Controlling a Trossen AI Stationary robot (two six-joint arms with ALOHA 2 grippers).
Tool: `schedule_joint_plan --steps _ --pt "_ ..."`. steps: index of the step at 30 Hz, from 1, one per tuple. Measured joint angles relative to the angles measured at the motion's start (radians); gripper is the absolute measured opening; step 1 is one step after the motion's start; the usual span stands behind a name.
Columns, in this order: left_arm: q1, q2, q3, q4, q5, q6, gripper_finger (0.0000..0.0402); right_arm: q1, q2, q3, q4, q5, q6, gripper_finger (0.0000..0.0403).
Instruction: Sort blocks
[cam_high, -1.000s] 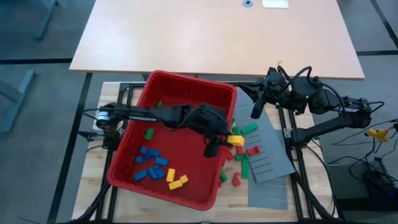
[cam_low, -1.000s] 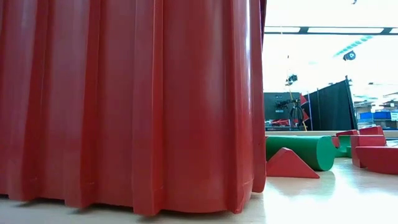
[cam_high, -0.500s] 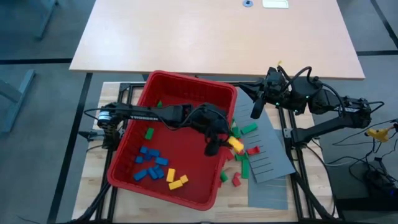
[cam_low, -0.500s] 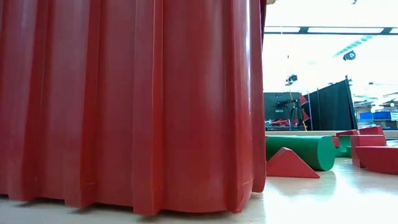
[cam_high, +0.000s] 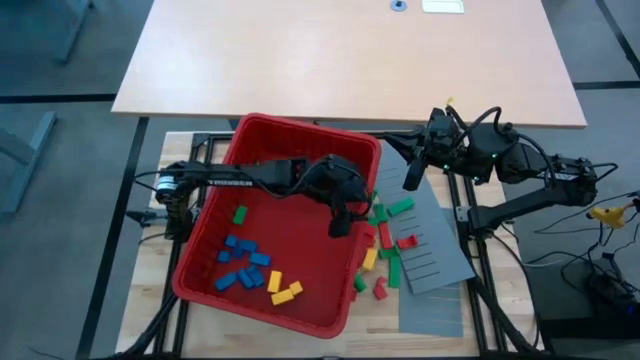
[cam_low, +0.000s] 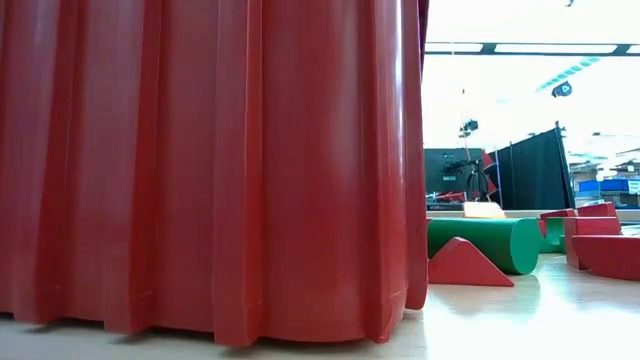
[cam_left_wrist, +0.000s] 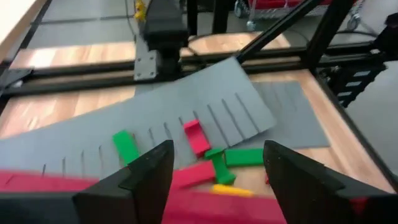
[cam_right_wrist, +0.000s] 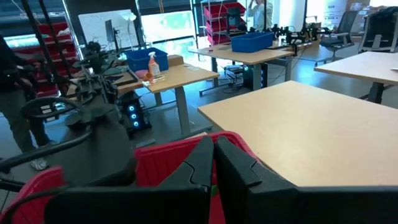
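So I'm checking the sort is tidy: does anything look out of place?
Yes. The red and green blocks lie in a loose jumble beside the red bin, with one yellow block among them. The grey slotted panel under them sits askew.

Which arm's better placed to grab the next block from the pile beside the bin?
Left, probably. The left gripper hangs open at the red bin rim, right beside the loose blocks. The right gripper is shut, parked farther back over the grey panel.

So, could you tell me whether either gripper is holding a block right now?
No. The left gripper is open and empty above the red bin's edge; the right gripper is shut on nothing.
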Motion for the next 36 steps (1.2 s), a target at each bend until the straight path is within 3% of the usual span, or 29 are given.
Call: schedule_joint_plan --steps 18,25,30,36 --pt "0.259 -0.214 0.0 -0.622 -0.002 0.116 0.0103 0.0 0.0 0.0 -0.001 0.0 -0.004 0.0" --pt "0.37 -0.239 -0.003 -0.756 -0.107 0.154 0.0066 0.0 0.0 0.0 -0.004 0.0 -0.011 0.0" --pt "0.427 -0.241 -0.041 -0.777 -0.116 0.145 0.0062 0.0 0.0 0.0 -0.008 0.0 -0.011 0.0" --pt "0.477 -0.245 -0.175 -0.737 -0.133 -0.003 0.0062 0.0 0.0 0.0 -0.009 0.0 -0.011 0.0"
